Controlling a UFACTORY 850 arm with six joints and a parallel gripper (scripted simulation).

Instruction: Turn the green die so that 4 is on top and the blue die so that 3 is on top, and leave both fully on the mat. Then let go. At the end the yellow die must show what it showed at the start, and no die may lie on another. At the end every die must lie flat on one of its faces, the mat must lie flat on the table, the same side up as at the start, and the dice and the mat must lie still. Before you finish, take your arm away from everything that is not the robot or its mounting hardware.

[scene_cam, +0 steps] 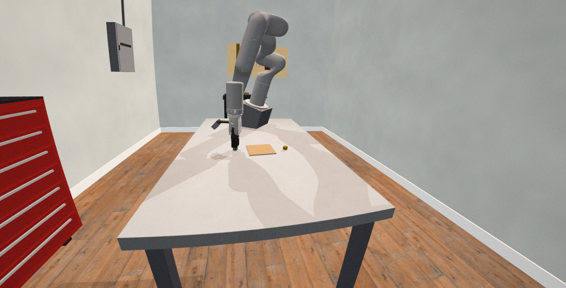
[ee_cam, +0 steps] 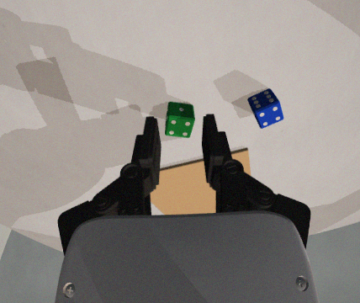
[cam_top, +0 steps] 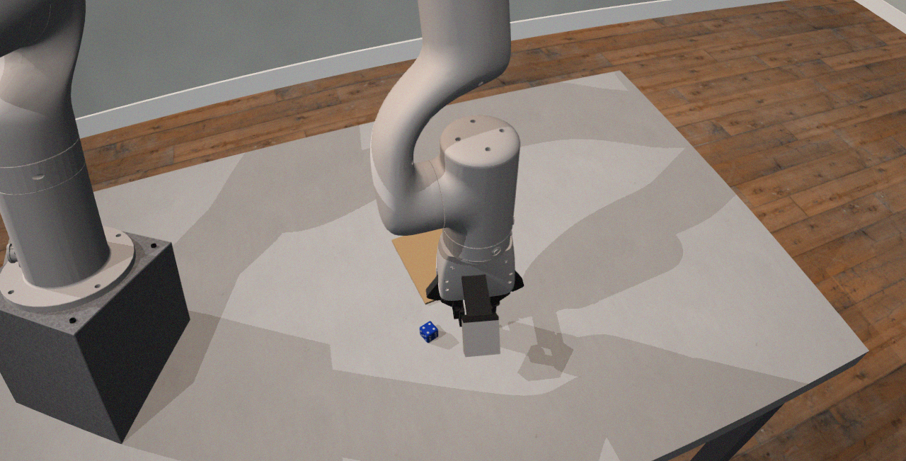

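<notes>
Wrist view is showing you little done: the tool (ee_cam: 182, 131) is hanging part-spread, gripping nothing, above the green die (ee_cam: 179, 119), both it and the blue die (ee_cam: 266, 108) sitting off the mat (ee_cam: 193, 190) on the worktop (ee_cam: 146, 23).

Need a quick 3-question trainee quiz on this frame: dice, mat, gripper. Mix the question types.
1. Multiple choice: in the wrist view, which die lies just ahead of the gap between the fingers of the gripper?
A. green die
B. yellow die
C. no die

2. True or false: the blue die lies off the mat, on the table.

3. Fill in: the gripper is open and holds ____.

Key: 1 A; 2 true; 3 nothing.
</notes>
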